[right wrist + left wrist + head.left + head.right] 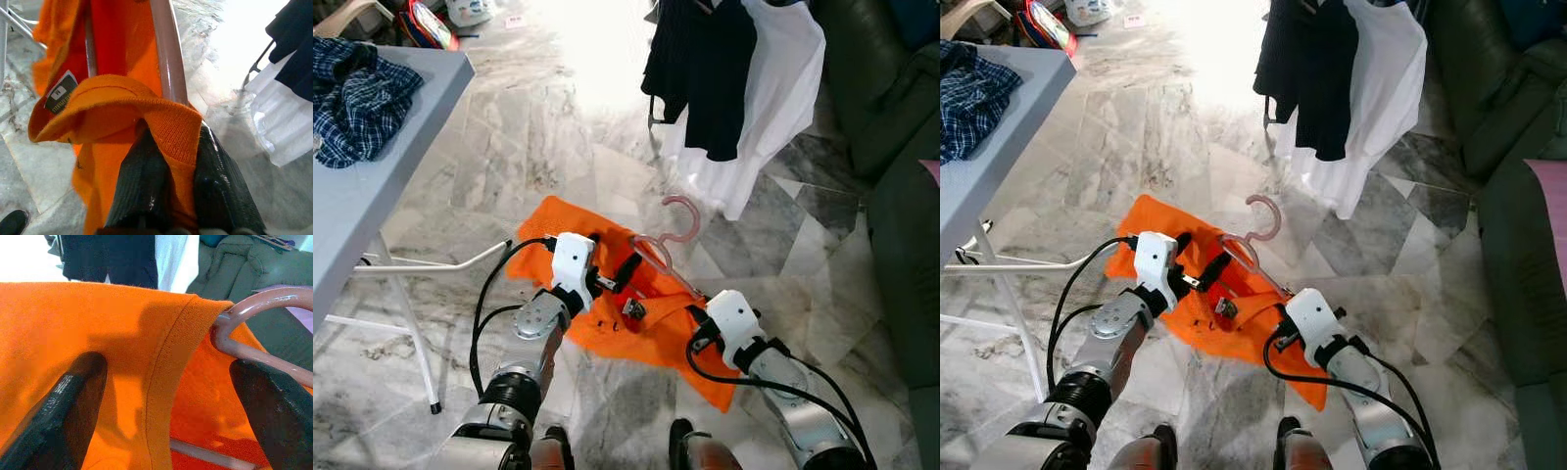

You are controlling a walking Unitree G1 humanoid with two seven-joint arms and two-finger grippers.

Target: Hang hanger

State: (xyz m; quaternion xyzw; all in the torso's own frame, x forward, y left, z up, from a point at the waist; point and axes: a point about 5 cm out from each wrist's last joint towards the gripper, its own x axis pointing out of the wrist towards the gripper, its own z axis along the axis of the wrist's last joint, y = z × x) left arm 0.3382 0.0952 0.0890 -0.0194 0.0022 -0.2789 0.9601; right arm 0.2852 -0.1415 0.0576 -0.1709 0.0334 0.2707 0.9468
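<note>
An orange shirt [553, 223] hangs low over the marble floor between my two arms, with a pink hanger [683, 221] threaded into its neck and the hook sticking out towards the clothes rack. My left gripper [615, 278] is open at the collar; its two black fingers [73, 401] stand wide apart with orange fabric and the hanger's bend [230, 328] between them. My right gripper [697, 311] is shut on the shirt's collar edge [171, 122], right beside the hanger's bar [168, 54]. A size label [58, 93] shows inside the neck.
Dark and white garments [724, 78] hang from a rack ahead. A grey folding table [372, 196] with a plaid shirt [352, 93] stands at the left, its white legs [411, 264] reaching towards me. A dark green sofa [891, 108] lines the right side.
</note>
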